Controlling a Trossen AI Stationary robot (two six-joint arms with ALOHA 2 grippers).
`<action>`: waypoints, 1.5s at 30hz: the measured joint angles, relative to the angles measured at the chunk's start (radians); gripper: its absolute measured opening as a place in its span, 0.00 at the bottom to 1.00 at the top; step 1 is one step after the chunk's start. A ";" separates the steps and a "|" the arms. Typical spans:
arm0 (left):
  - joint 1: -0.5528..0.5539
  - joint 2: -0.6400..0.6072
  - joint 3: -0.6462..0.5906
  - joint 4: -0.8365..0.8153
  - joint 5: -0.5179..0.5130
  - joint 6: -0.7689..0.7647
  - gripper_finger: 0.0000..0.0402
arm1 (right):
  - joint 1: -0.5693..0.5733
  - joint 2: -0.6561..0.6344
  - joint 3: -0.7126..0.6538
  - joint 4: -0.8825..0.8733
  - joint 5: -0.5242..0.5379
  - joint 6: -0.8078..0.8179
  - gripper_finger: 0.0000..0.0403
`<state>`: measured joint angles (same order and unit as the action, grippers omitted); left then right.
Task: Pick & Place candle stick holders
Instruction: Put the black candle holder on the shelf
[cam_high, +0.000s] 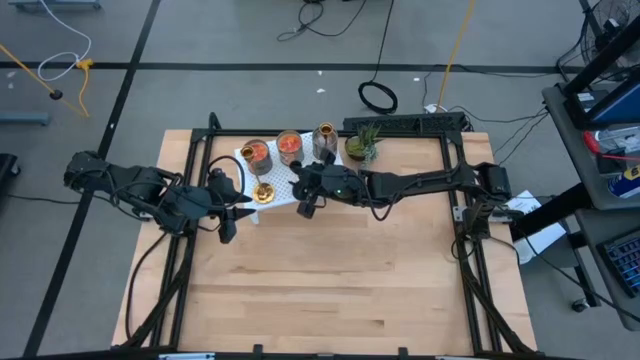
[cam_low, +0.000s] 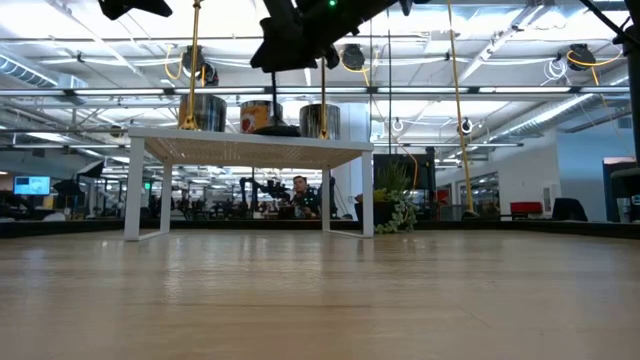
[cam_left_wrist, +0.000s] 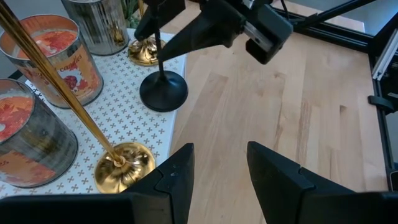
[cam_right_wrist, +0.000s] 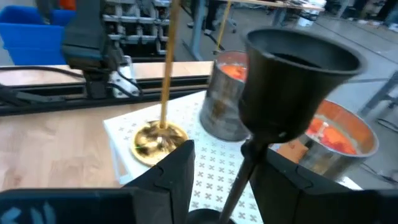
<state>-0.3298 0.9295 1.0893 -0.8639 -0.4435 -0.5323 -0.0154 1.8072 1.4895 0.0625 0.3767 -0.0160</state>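
A white perforated rack (cam_high: 283, 178) stands at the table's far side and bears the candle stick holders. In the left wrist view I see two metal tins with orange labels, a greyish cup (cam_left_wrist: 102, 22), two brass stemmed holders (cam_left_wrist: 124, 165) (cam_left_wrist: 146, 53) and the black stemmed holder (cam_left_wrist: 163, 90), all upright on their bases. My right gripper (cam_right_wrist: 227, 180) is open, level, its fingers on either side of the black holder's stem (cam_right_wrist: 245, 171) below the cup (cam_right_wrist: 298, 74), apart from it. My left gripper (cam_left_wrist: 217, 168) hangs open at the rack's near left corner.
A small green potted plant (cam_high: 362, 143) stands just right of the rack. Bare wood fills the table's near half (cam_high: 330, 280). Black frame rails (cam_high: 455, 190) run along the table's sides. A person (cam_low: 298, 195) sits in the room beyond the table.
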 joint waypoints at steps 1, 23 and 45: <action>0.000 0.000 0.000 0.000 0.000 0.000 0.38 | 0.000 0.000 0.000 -0.001 0.019 -0.001 0.35; 0.000 0.000 0.000 0.000 0.000 0.003 0.38 | 0.019 0.001 -0.018 0.172 0.066 0.094 0.05; 0.000 0.000 0.000 0.000 0.000 0.003 0.38 | -0.036 0.077 -0.019 0.244 0.065 0.083 0.05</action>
<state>-0.3298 0.9295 1.0893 -0.8635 -0.4435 -0.5291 -0.0517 1.8839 1.4700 0.3065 0.4419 0.0670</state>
